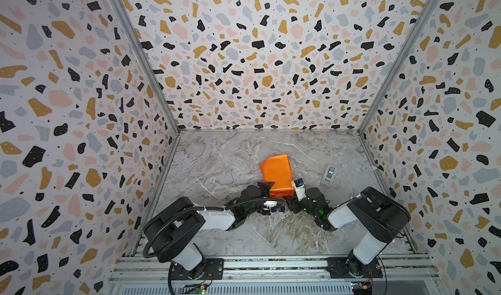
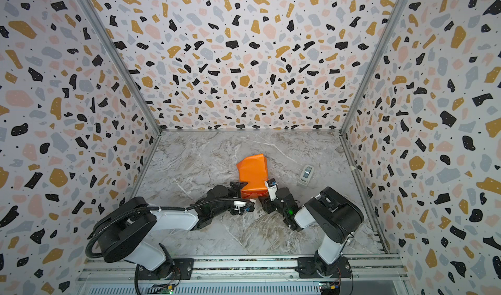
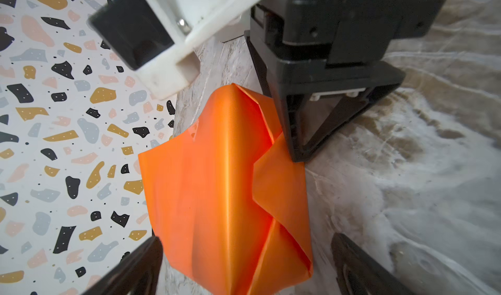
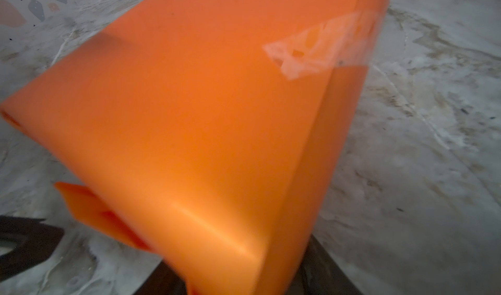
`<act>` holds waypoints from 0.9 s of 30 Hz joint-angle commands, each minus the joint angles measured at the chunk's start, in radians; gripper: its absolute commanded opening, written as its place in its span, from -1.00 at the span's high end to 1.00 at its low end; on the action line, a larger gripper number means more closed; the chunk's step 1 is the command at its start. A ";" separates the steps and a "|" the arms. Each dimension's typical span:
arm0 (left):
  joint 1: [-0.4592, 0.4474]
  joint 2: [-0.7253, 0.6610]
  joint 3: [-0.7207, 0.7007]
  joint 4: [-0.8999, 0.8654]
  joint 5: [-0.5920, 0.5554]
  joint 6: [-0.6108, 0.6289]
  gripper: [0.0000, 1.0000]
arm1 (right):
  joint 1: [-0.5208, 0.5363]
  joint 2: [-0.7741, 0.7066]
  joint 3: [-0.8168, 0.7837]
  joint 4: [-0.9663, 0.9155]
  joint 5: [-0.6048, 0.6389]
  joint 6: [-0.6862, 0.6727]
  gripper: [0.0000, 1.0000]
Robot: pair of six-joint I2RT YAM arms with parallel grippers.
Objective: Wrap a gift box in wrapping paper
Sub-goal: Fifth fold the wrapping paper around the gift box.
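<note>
So the box is out of sight, bundled inside the orange paper (image 1: 276, 171). The bundle lies about mid-tabletop (image 1: 217, 158), a bit toward the robot's side, with its near end between the two arms. A strip of clear tape (image 4: 320, 49) runs over the long seam, so my guess is the main wrap-around is done and the ends are what's left.

The near end is where the work is. The left wrist view shows creases and a triangular flap (image 3: 282, 188) folded in, but it looks loose and puffy, not flat against the box. The far end looks like an open tube, not yet folded.

The left tool (image 3: 245, 255) has its jaws wide, one on each side of that near end, with neither one pressing the paper as far as I can see. The right tool (image 4: 187, 242) sits partway apart. One finger (image 3: 311, 125) rests against the flap side, probably to pin the crease so it doesn't spring back. The other is on the far side of the bundle's edge, so the paper is between them.

The tape dispenser (image 1: 328, 175) lies off to the right, near the right arm, which makes sense if that arm fetches the next strip.
</note>
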 commanded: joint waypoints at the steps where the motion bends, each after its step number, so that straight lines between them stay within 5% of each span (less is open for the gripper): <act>1: 0.008 0.031 0.032 0.021 -0.013 0.070 -0.96 | 0.004 0.006 0.003 -0.009 0.005 0.012 -0.20; 15: 0.036 0.148 0.062 0.113 0.000 0.068 -0.94 | 0.003 0.002 0.001 -0.012 0.005 0.012 -0.17; 27: 0.050 0.178 0.084 0.134 0.018 -0.012 -0.73 | 0.003 -0.004 0.003 -0.017 0.004 0.014 -0.16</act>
